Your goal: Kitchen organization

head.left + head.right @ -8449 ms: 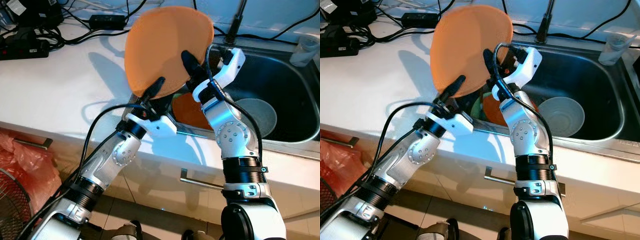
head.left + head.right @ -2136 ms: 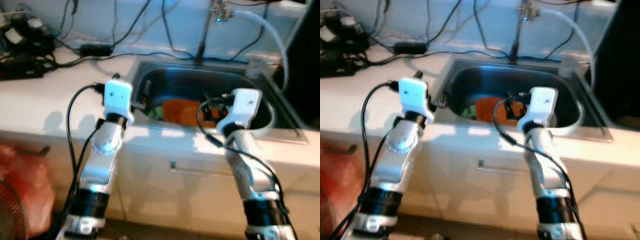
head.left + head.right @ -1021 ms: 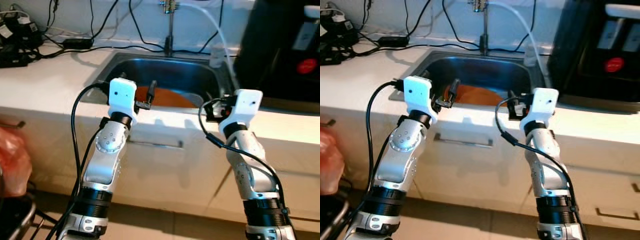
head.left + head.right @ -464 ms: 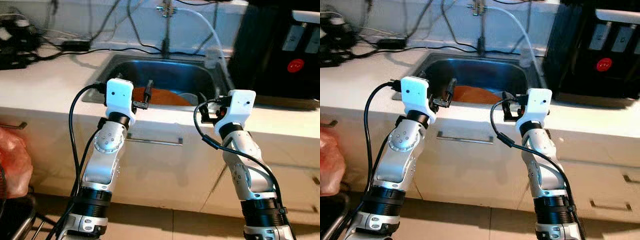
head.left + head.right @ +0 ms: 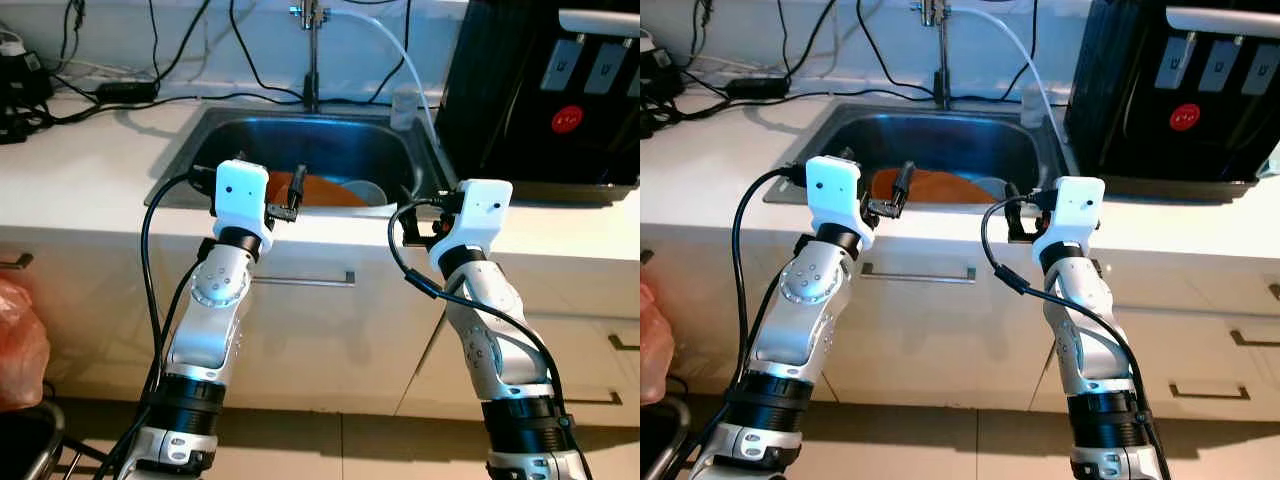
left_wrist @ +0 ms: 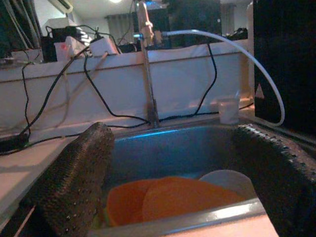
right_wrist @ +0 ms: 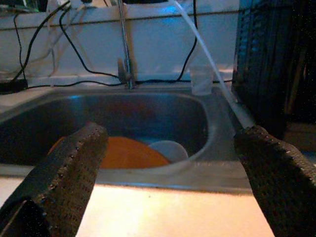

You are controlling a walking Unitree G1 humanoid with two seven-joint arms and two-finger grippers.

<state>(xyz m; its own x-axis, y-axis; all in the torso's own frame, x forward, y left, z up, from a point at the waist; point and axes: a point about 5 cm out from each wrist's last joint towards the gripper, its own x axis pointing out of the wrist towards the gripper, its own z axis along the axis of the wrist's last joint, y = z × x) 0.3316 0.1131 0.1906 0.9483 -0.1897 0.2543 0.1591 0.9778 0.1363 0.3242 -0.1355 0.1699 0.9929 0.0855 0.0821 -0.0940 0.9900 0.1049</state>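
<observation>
Before the counter's front edge both silver arms are raised with bent elbows, forearms angled up so that each wrist sits level with the countertop (image 5: 90, 175). Left gripper (image 5: 292, 190) hovers just over the front rim of the steel sink (image 5: 190, 160), its black fingers (image 6: 74, 177) spread wide apart and holding nothing — the wrist view looks between them into the basin. Right gripper (image 5: 1010, 215) is held near the sink's front right corner, above the white counter strip, its fingers (image 7: 69, 173) likewise wide apart and empty.

Inside the basin lie the orange plates (image 5: 325, 195), stacked and leaning toward the front wall, with a pale bowl (image 5: 365, 190) touching them on the right side. Something green peeks from under the plates in the left wrist view, too small to identify. At the sink's back edge stands the faucet (image 5: 310, 55), a white hose (image 5: 400, 55) arcing from it toward the right rim, where a small clear cup (image 5: 402, 105) sits at the back right corner. Right of the sink a black appliance (image 5: 540, 90) with a red badge occupies the counter — black cables (image 5: 150, 60) trail along the back left edge.
</observation>
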